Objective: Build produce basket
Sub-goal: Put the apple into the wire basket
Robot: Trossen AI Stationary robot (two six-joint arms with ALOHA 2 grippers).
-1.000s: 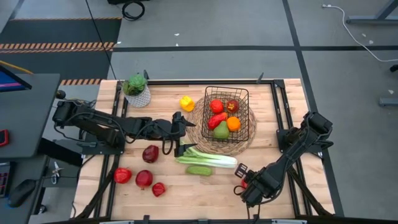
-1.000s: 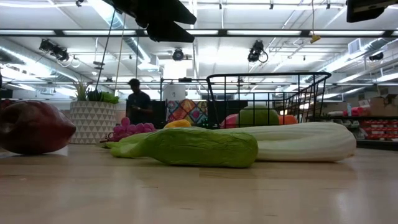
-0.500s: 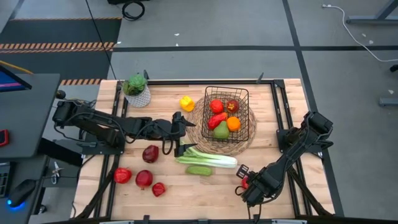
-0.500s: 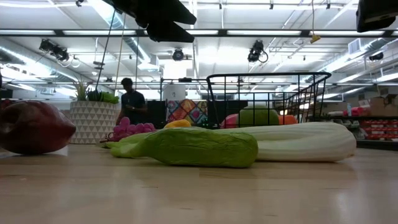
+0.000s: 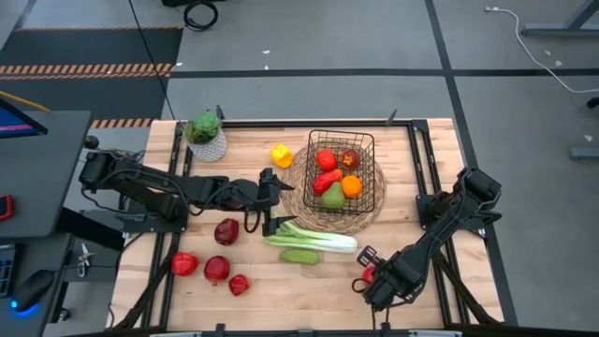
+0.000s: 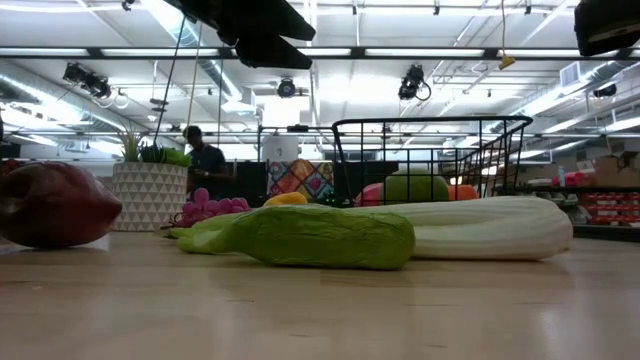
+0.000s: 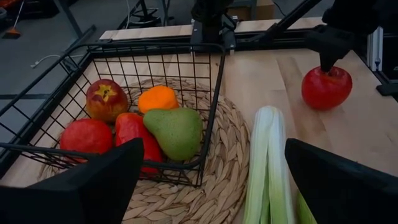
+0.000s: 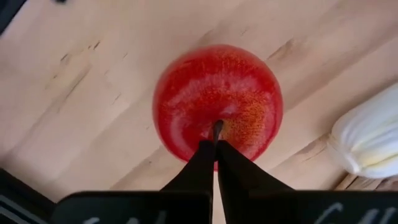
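The black wire basket (image 5: 342, 171) stands on a round woven mat (image 5: 298, 201) and holds two red apples, an orange, a red pepper and a green pear (image 7: 177, 130). My left gripper (image 5: 271, 199) hovers open at the mat's left edge, empty. The leek (image 5: 314, 239) and the cucumber (image 5: 299, 256) lie on the table in front of the mat. My right gripper (image 5: 370, 273) is shut just above a red apple (image 8: 217, 102) near the table's front edge, right of the leek's white end (image 8: 367, 137). My right gripper pinches the apple's stem (image 8: 216, 126) between its two fingertips, coming from above and pointing down. The apple sits upright below the fingers, stem up. Whether its underside is clear of the table I cannot tell.
A yellow pepper (image 5: 280, 154) and a potted plant (image 5: 204, 134) stand at the back left. A dark red apple (image 5: 226, 231) and three red fruits (image 5: 216, 270) lie at the front left. Purple grapes (image 6: 210, 208) show behind the cucumber. A person (image 6: 203, 160) is in the room behind.
My right arm's dark shape at the top right of the low view has come a little lower. The person in the room behind has walked leftward. The produce and my left gripper have kept still.
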